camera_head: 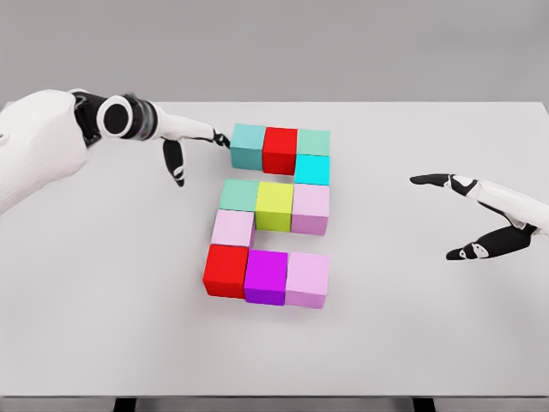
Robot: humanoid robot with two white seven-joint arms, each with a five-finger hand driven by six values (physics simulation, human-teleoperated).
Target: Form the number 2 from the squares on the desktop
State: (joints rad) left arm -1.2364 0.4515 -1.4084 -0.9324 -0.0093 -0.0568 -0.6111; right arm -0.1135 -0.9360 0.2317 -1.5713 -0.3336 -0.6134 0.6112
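Left robot hand spread, fingertips touching teal block at top of block figure; right robot hand spread, hovered over surface, well apart.

So there's a plain light grey worktop filling most of the frame, with eleven cubes sitting right on it around the centre. Top row: teal cube, red cube, pale green cube. A cyan cube sits under the right end. Middle row: green-teal cube, yellow-green cube, pale lilac cube. A light pink cube is below its left end. Bottom row: bright red cube, magenta cube, pale pink-lilac cube.
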